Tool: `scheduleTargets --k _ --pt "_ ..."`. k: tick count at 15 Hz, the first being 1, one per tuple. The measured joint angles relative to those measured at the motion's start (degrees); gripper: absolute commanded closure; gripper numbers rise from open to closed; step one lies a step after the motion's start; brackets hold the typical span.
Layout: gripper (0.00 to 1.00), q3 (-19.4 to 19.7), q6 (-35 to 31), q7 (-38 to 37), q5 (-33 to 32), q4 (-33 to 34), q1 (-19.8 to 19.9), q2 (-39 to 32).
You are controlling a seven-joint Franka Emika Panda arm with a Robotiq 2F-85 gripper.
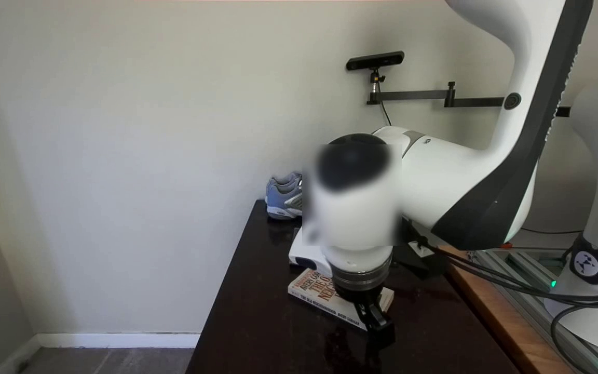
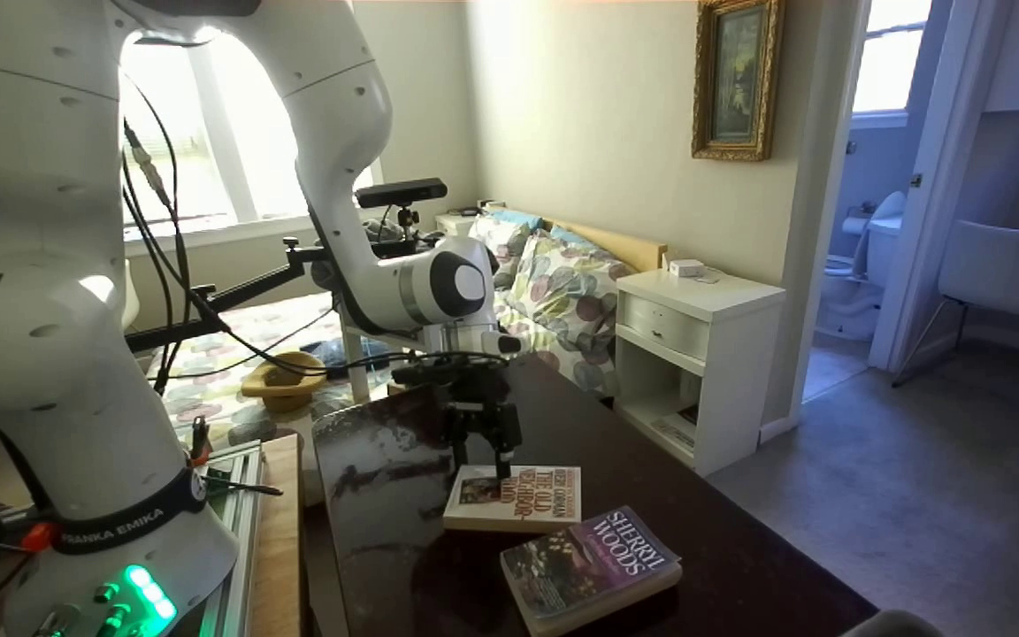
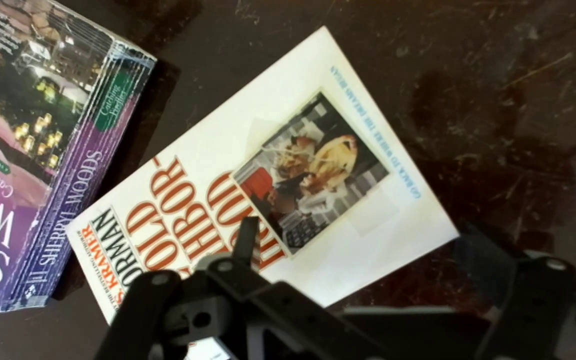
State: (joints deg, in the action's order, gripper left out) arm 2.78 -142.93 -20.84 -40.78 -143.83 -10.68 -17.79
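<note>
The white book (image 3: 263, 170) lies flat on the dark table (image 1: 257, 322), cover up, its red title and a colour photo showing in the wrist view; the gripper (image 2: 481, 465) points down over it, its fingers (image 3: 246, 239) spread wide with nothing in their grasp, one above the title and the other out past a corner of the cover; whether either fingertip touches the book, I cannot tell from these angles; the purple book (image 2: 589, 571) lies just beside the white one, cover up, with the name Sherryl Woods on its front and its spine; the arm (image 1: 454, 176) bends down toward the table; behind it, in an exterior view, a blue shoe (image 1: 282, 197) sits at the table's end, partly hidden. Past the table, in an exterior view, are a bed (image 2: 266, 314) with spotted pillows (image 2: 567, 287) and a white nightstand (image 2: 731, 372) bearing a small white box (image 2: 685, 267); a gilt-framed picture (image 2: 738, 80) hangs above the nightstand; a white chair (image 2: 1005, 261) stands at the far right; in both exterior views a black camera (image 1: 375, 61) sits on a bracket (image 1: 413, 95).
</note>
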Motion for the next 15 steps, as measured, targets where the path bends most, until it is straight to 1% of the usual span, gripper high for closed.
scheduleTargets --k 1,2,4,8,10,11,12,15 --pt "0.31 0.01 -0.13 0.00 -0.02 0.00 0.00 -0.12" --pt "0.40 0.01 -0.33 0.00 -0.02 0.00 0.00 -0.25" --pt "0.52 0.01 -0.55 0.00 -0.03 0.01 -0.02 -0.37" --pt "0.75 0.02 -0.51 -0.01 -0.03 0.01 -0.02 0.41" --pt "0.89 0.02 -0.46 -0.02 -0.03 0.01 -0.01 0.80" --pt "0.98 0.14 -0.46 -0.04 -0.07 0.01 0.01 0.81" --pt "1.00 0.29 -0.47 -0.04 -0.10 0.01 0.07 0.65" --pt "0.99 0.55 -0.55 -0.05 -0.12 0.02 0.19 0.17"
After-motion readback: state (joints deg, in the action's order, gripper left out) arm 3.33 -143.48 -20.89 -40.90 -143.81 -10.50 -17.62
